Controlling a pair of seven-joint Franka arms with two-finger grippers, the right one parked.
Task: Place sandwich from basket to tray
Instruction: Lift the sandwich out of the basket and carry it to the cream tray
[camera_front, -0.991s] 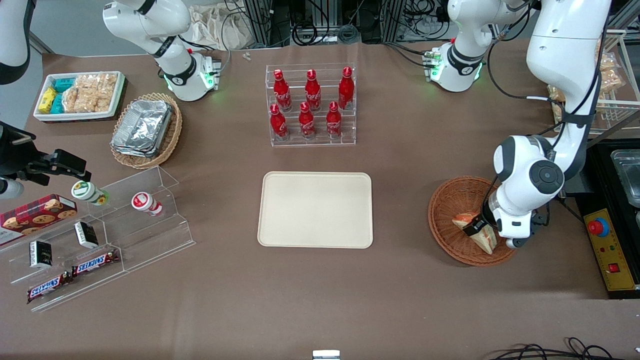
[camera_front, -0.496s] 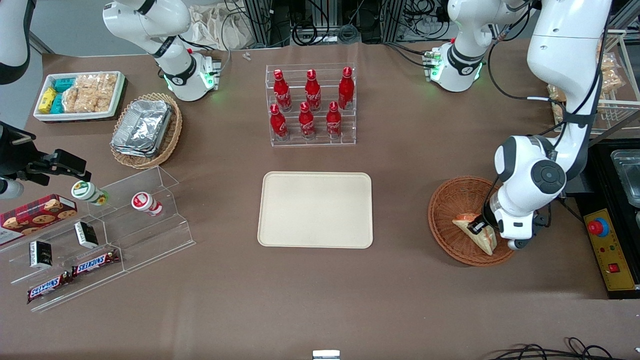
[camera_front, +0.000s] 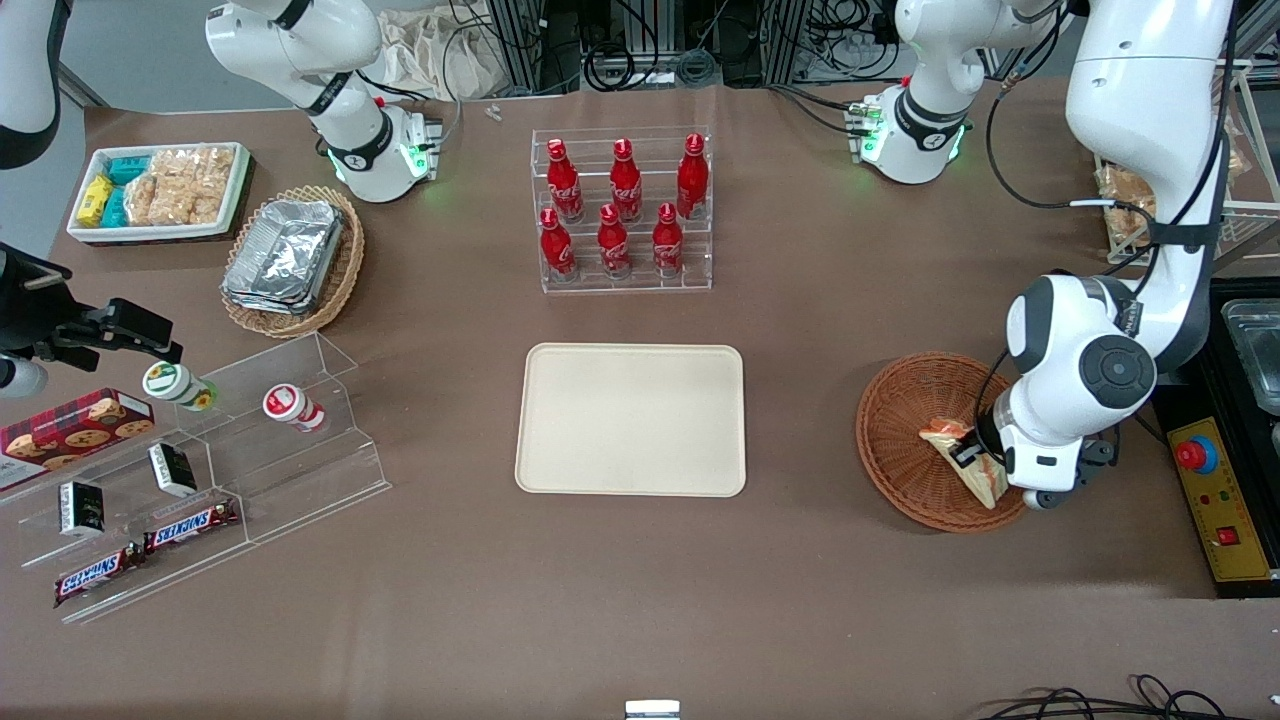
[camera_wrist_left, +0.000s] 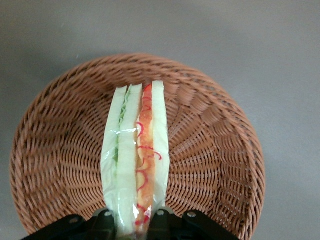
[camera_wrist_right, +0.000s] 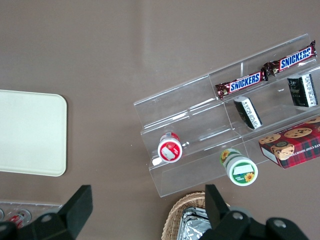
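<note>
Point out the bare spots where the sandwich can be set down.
The gripper holds the sandwich over the basket. The whole tray is bare, as is the table between tray and basket. The acrylic shelf with Snickers bars is crowded.

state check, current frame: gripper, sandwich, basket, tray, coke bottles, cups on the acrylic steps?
gripper: shut on sandwich, above the basket
sandwich: wrapped, held on edge between the fingers, over the basket
basket: upright on the table, nothing else in it
tray: flat on the table, bare
Coca-Cola bottles: six, upright in the clear rack, capped
cups: two, lying on their sides on the acrylic steps
</note>
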